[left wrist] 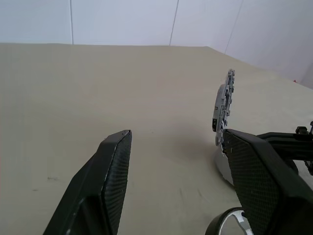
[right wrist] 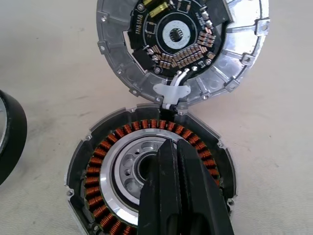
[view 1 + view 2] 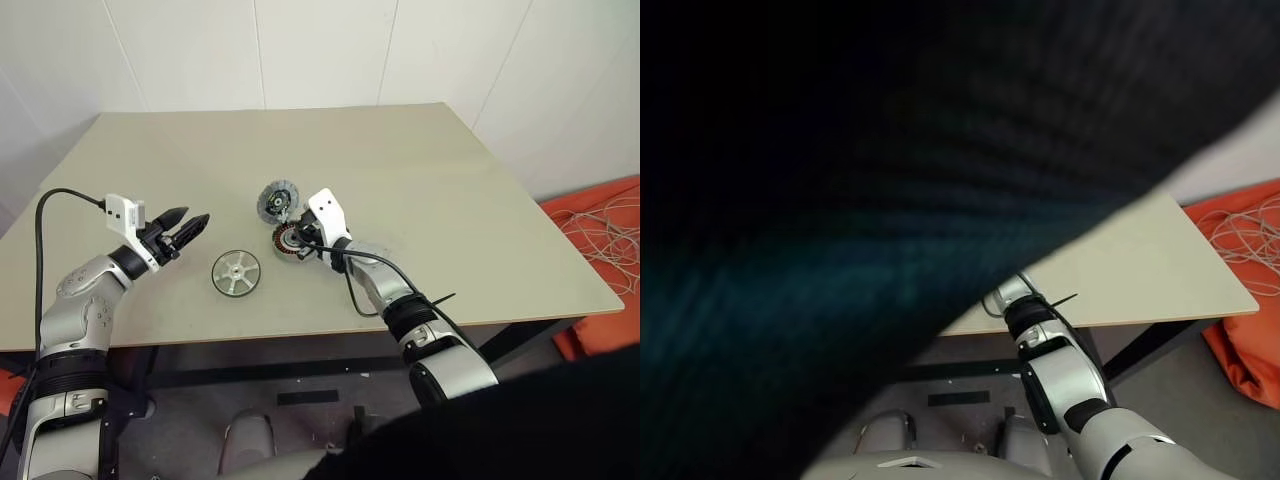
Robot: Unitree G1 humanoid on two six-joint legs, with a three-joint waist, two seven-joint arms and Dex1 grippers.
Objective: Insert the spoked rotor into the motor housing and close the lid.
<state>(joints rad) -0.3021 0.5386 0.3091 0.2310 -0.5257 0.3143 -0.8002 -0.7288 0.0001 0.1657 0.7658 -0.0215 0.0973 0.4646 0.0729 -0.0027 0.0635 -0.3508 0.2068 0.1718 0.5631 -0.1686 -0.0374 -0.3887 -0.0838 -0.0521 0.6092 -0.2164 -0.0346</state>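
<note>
Right jaws (image 2: 177, 147), closed and empty, point into the motor housing (image 2: 105, 161); left jaws (image 3: 188, 226) stand open, empty, beside the spoked rotor (image 3: 236, 272).

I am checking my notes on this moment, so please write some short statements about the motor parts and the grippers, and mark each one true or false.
1. The spoked rotor lies on the table, apart from the motor housing. True.
2. The lid is closed over the housing. False: it stands open, joined at the housing's edge.
3. The right gripper is shut, its fingers over the housing's centre. True.
4. The left gripper holds the rotor. False: it is open and empty.
5. The housing shows copper windings around its centre. True.
</note>
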